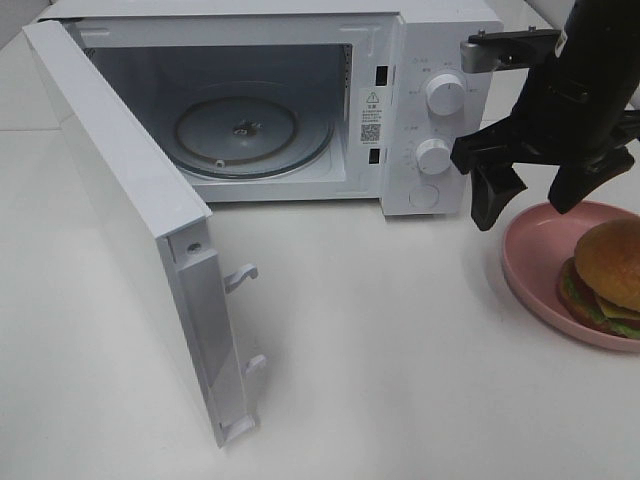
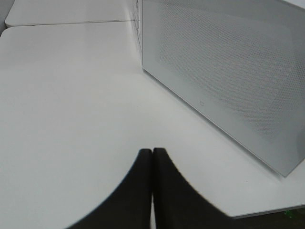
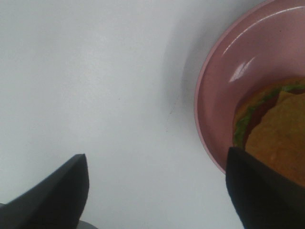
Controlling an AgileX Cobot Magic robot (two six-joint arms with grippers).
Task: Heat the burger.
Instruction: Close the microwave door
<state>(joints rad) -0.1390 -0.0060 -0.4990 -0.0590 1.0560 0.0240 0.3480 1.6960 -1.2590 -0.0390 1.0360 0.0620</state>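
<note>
On pink plate (image 1: 535,262): burger (image 1: 606,275), untouched.

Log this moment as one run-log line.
microwave: door open, turntable bare | burger: on pink plate | right gripper: jaws open above plate edge | left gripper: jaws shut

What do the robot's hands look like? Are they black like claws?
Yes. The right gripper is glossy black, with two curved, pointed fingers like claws. Its arm is black too. The left gripper also has smooth black fingers with rounded outer edges.
</note>
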